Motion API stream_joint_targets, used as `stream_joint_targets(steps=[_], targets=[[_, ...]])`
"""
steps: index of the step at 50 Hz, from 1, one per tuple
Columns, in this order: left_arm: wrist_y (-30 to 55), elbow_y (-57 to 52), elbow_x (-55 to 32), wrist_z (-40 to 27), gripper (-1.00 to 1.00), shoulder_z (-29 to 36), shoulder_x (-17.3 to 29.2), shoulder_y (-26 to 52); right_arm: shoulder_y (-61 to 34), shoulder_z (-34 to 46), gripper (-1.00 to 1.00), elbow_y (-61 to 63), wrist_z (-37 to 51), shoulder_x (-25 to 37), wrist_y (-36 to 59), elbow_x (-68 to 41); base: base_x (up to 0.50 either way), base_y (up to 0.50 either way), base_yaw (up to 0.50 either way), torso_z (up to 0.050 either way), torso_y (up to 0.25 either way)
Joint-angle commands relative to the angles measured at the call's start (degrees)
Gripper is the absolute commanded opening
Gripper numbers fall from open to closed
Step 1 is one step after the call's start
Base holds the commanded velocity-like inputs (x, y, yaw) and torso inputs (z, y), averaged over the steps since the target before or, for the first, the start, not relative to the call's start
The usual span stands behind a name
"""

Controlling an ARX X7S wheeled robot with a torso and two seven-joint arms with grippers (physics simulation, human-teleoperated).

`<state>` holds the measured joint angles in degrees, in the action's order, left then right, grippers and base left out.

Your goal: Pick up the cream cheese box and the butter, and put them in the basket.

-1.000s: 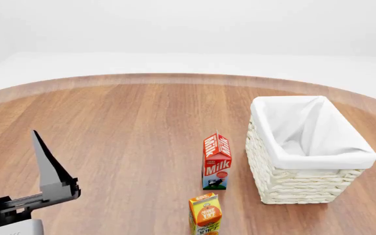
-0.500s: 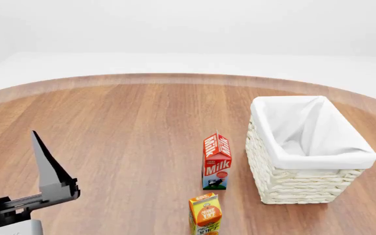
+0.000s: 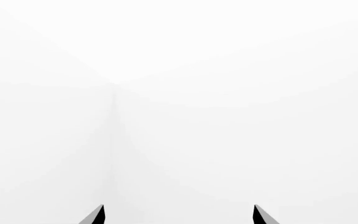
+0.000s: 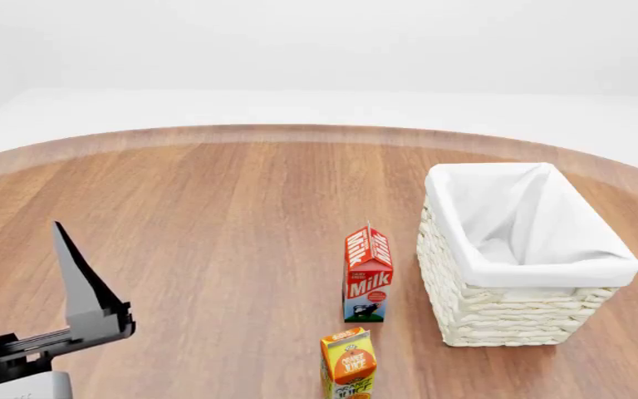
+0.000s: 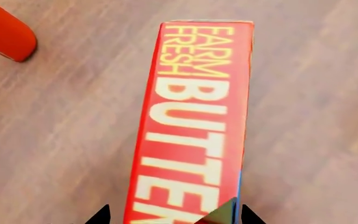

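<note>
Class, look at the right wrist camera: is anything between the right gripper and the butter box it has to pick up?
Nothing visible stands in the way. The butter lies on the wooden table directly beneath the right gripper, its fingertips to either side of the box's near end. A red object sits off to one side, clear of the approach.

On the counter (image 4: 219,216) the basket (image 4: 497,307) stands at the right. Just left of it stands the milk carton (image 4: 368,274), apart from its wall. The juice carton (image 4: 348,364) stands nearer the robot than the milk, at the view's lower edge. The left claw (image 4: 76,291) is over the counter's near left part, well apart from the cartons. In the right wrist view the butter (image 5: 195,126) lies on the counter.
</note>
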<state>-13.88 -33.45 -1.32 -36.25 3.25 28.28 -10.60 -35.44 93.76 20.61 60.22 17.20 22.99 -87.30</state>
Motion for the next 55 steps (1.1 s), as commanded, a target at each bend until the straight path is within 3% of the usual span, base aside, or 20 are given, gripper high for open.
stream_joint_targets(steps=[1,3,4,24,29,36,41,44,48,55], targets=[[-0.03,0.07,-0.05,-0.06,1.00,0.02,0.06,0.02,0.24,0.21,1.00,-1.16,-1.28,-0.34,0.22,0.06,0.00,0.00,0.00,0.000,0.000],[-0.06,0.12,-0.04,-0.06,1.00,0.06,0.06,0.04,0.30,-0.07,1.00,-1.74,-1.33,-0.07,-0.06,0.01,0.00,0.00,0.00,0.000,0.000],[-0.08,0.14,-0.04,-0.06,1.00,0.07,0.06,0.05,0.30,-0.04,-1.00,-1.90,-1.25,0.00,-0.03,0.09,0.00,0.00,0.00,0.000,0.000],[-0.36,0.48,-0.02,-0.18,1.00,0.14,0.15,0.05,0.04,-0.92,-1.00,0.29,2.17,0.94,-0.51,0.43,0.00,0.00,0.00,0.000,0.000],[-0.30,0.19,-0.15,-0.28,1.00,-0.16,0.30,-0.10,-6.06,-4.12,-1.00,8.64,12.41,3.68,-1.30,9.34,0.00,0.00,0.00,0.000,0.000],[-0.21,-0.11,-0.15,-0.41,1.00,-0.30,0.35,-0.19,-14.65,-8.66,-1.00,27.31,28.86,2.31,1.43,8.04,0.00,0.00,0.00,0.000,0.000],[-0.13,-0.82,-0.17,-0.60,1.00,-0.72,0.52,-0.58,-2.29,-33.60,-1.00,34.65,29.77,-0.89,24.16,2.89,0.00,0.00,0.00,0.000,0.000],[-0.18,-0.89,-0.13,-0.68,1.00,-0.81,0.53,-0.67,1.60,-44.56,-1.00,36.50,29.77,-3.03,32.96,-0.86,0.00,0.00,0.00,0.000,0.000],[-0.10,-1.04,-0.07,-0.73,1.00,-0.83,0.56,-0.73,2.49,-47.62,-1.00,37.91,29.77,-2.77,35.12,-2.68,0.00,0.00,0.00,0.000,0.000],[0.13,-1.56,-0.26,-0.83,1.00,-1.07,0.68,-0.98,-0.69,-45.37,-1.00,39.18,29.77,1.56,30.68,-3.20,0.00,0.00,0.00,0.000,0.001]])
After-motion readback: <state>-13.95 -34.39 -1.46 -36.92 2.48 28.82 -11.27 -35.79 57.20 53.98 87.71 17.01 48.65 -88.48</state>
